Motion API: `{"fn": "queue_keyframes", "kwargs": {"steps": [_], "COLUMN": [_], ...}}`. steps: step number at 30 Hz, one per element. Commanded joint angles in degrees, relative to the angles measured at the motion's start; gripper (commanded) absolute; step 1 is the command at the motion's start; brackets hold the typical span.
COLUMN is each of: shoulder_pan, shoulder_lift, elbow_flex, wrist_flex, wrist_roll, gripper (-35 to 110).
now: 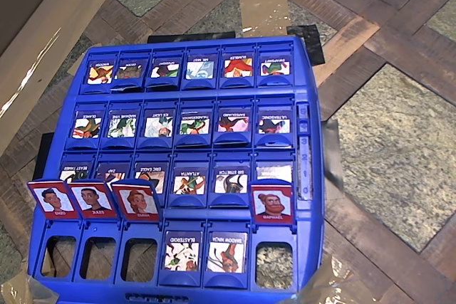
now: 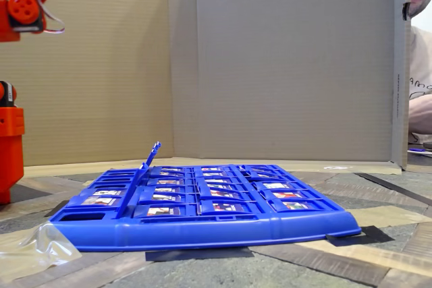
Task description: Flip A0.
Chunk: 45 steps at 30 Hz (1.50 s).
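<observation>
A blue flip-tile game board [image 1: 313, 140] lies flat on the patterned floor, and it also appears low and wide in the fixed view [image 2: 202, 227]. Most picture tiles lie face up in rows. In the overhead view's nearest row, three red-framed portrait tiles stand upright at the left [image 1: 92, 199] and one stands at the right [image 1: 272, 203]; two flat tiles [image 1: 204, 250] lie between them. The raised tiles [image 2: 150, 156] show edge-on in the fixed view. The orange arm's base [image 2: 9, 139] and an upper joint [image 2: 21, 1] stand at that view's left edge, away from the board.
A cardboard wall [image 2: 283, 65] rises behind the board, and more cardboard [image 1: 35, 26] borders the overhead view's left. Clear tape [image 2: 34, 247] holds the board's corners to the floor. A person [image 2: 422, 65] sits at the right edge behind the wall.
</observation>
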Motion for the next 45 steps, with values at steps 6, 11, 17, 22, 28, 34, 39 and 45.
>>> {"fn": "queue_keyframes", "kwargs": {"steps": [6, 11, 17, 22, 28, 34, 39, 45], "shoulder_pan": [-5.10, -8.09, -9.23, -9.49, -10.37, -11.25, -11.51, -12.04], "shoulder_lift": [-11.78, -20.57, -27.16, -31.99, -37.62, -40.25, -42.54, -47.29], "elbow_flex": [-8.96, -15.12, -19.60, -22.76, -27.86, -29.88, -31.55, -35.33], "wrist_flex": [16.44, 32.52, 48.43, 59.77, 74.79, 91.32, 102.13, 111.18], "wrist_roll": [-3.34, -12.13, -10.63, -6.77, -1.85, -1.32, 0.35, 2.29], "gripper": [0, 0, 0, 0, 0, 0, 0, 0]}}
